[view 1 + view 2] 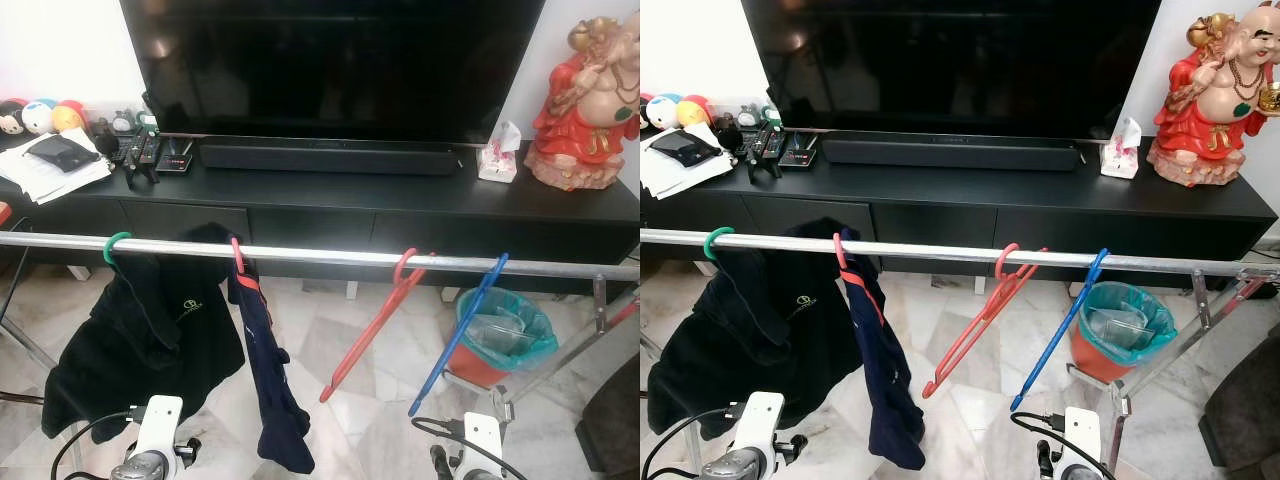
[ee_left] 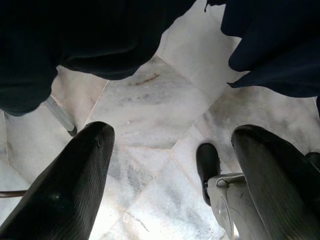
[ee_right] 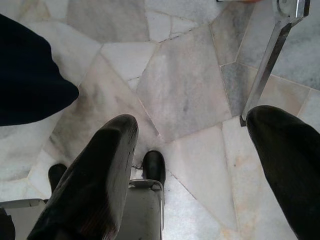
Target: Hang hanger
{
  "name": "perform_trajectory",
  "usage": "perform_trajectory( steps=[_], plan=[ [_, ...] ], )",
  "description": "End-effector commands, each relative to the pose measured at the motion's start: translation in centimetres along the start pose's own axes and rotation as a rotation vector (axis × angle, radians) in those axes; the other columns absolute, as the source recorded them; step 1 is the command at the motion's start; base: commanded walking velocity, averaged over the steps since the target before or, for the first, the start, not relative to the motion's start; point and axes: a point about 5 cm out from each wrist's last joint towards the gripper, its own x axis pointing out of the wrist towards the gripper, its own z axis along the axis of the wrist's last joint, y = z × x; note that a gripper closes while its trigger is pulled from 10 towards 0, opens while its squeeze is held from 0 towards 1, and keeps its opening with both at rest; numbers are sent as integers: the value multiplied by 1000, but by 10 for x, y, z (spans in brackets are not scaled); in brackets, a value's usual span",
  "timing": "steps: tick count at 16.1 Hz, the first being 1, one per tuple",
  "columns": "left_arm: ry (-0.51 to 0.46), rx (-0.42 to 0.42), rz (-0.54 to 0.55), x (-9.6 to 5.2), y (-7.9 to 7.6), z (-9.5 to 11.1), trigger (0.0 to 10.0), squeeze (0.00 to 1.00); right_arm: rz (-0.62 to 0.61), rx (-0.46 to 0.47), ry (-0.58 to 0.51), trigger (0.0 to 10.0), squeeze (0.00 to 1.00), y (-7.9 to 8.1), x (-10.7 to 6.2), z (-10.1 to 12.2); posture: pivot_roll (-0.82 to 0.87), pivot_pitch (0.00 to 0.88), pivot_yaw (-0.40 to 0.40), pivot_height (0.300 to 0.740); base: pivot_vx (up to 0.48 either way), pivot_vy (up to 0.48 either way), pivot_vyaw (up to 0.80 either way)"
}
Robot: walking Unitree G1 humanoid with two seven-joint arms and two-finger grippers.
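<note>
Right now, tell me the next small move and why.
Probably just step back: the red hanger and blue hanger already hook over the rail, and the left gripper and right gripper hang low, jaws open and empty.

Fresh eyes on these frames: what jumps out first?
The silver rail crossing the foreground, with a black jacket on a green hanger and a navy garment on the robot's left, and bare red and blue hangers to the right. Behind it, a big dark TV on a black console, and a red figurine at far right.
</note>
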Motion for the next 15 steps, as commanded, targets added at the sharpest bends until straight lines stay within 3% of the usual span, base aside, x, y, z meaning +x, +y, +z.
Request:
perform_trajectory(
  steps=[1, 15],
  plan=[
    [10, -63, -185, 0, -28, -5, 10000, 0, 93, 104, -15, 10000, 0, 10, -5, -20, -22, 0, 45, 740, 0, 0, 0],
    [11, -63, -186, 0, -28, -5, 10000, 0, 89, 81, -3, 10000, 0, 10, -4, -20, -20, 0, 44, 740, 0, 0, 0]
  ],
)
